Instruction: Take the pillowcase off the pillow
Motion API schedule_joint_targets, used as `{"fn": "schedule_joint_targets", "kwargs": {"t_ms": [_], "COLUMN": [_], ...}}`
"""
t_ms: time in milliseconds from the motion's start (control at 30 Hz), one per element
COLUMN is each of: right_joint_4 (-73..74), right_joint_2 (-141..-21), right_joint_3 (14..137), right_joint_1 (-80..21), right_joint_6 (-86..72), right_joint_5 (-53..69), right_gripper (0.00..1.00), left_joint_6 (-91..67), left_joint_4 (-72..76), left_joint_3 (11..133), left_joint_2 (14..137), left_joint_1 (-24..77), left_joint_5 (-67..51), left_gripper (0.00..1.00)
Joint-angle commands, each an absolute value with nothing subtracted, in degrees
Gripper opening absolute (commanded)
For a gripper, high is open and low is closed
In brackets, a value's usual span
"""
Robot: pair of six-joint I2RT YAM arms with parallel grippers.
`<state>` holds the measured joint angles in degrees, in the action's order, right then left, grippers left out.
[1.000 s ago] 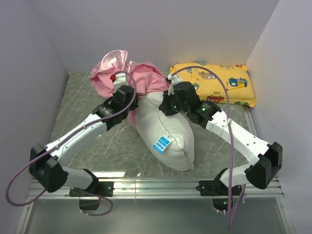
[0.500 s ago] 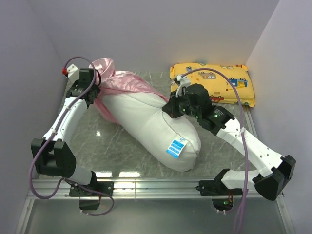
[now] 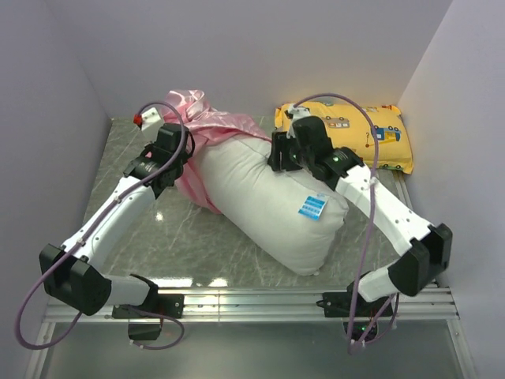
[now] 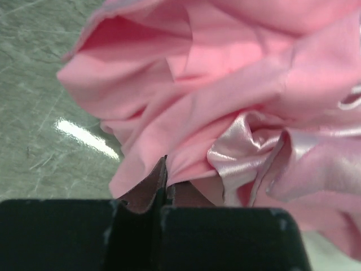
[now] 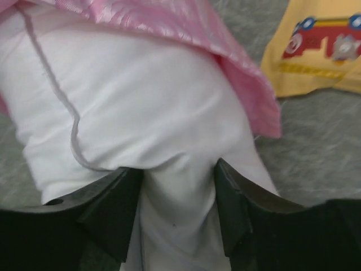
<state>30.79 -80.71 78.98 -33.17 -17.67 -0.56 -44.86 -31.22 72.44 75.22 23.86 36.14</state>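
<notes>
The plump white pillow (image 3: 268, 201) lies diagonally across the table, its blue tag (image 3: 312, 207) facing up. The pink satin pillowcase (image 3: 197, 118) is bunched over its far left end only. My left gripper (image 3: 180, 150) is shut on a fold of the pillowcase (image 4: 225, 113), the fabric pinched at the tips of the left gripper (image 4: 165, 169). My right gripper (image 3: 278, 158) sits on the pillow's far side. In the right wrist view the right gripper (image 5: 177, 169) is open, its fingers (image 5: 121, 197) apart, and a bulge of the pillow (image 5: 141, 101) fills the gap.
A smaller yellow vehicle-print pillow (image 3: 371, 134) lies at the back right, close behind my right gripper, with its corner (image 5: 321, 45) in the right wrist view. Walls close the left, back and right sides. Bare grey marble tabletop (image 3: 126, 181) shows left of the pillow.
The right jaws have opened from a tight pinch on the pillow. The left gripper, still holding the pink fabric, moved back from the far left corner. The pillow shifted toward the back right.
</notes>
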Motion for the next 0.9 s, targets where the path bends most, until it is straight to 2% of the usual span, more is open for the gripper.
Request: {"fn": "schedule_joint_targets", "kwargs": {"t_ms": [0, 33, 167, 300, 467, 667, 800, 867], "right_joint_4": [32.6, 33.0, 32.9, 32.4, 29.1, 24.8, 24.1, 23.7], "right_joint_2": [-83.9, -83.8, -79.8, -78.9, -83.4, -95.3, -102.9, -105.4], "right_joint_3": [87.4, 88.7, 92.5, 92.9, 88.8, 85.6, 85.8, 85.8], "right_joint_1": [-33.6, -34.0, -40.0, -50.3, -59.0, -60.6, -60.0, -59.2], "right_joint_6": [-15.3, -15.1, -10.7, -6.1, -2.2, -0.5, -0.5, -1.6], "right_joint_5": [-8.7, -9.8, -16.3, -26.9, -28.5, -31.3, -33.2, -33.7], "right_gripper": [0.68, 0.73, 0.83, 0.87, 0.91, 0.99, 0.99, 0.96], "left_joint_6": [-46.3, -46.4, -46.2, -45.9, -45.1, -43.9, -43.2, -43.1], "left_joint_4": [-31.1, -31.0, -30.1, -29.7, -29.6, -30.3, -29.5, -29.5], "left_joint_3": [71.5, 71.5, 72.2, 73.5, 75.2, 78.0, 79.1, 79.7], "left_joint_2": [76.2, 76.5, 78.5, 79.7, 80.4, 81.1, 81.2, 81.4], "left_joint_1": [25.7, 26.1, 26.9, 27.0, 27.2, 26.5, 24.2, 22.2], "left_joint_5": [39.2, 39.2, 38.3, 37.5, 37.0, 37.1, 34.3, 33.2], "left_gripper": [0.0, 0.0, 0.0, 0.0, 0.0, 0.0, 0.0, 0.0]}}
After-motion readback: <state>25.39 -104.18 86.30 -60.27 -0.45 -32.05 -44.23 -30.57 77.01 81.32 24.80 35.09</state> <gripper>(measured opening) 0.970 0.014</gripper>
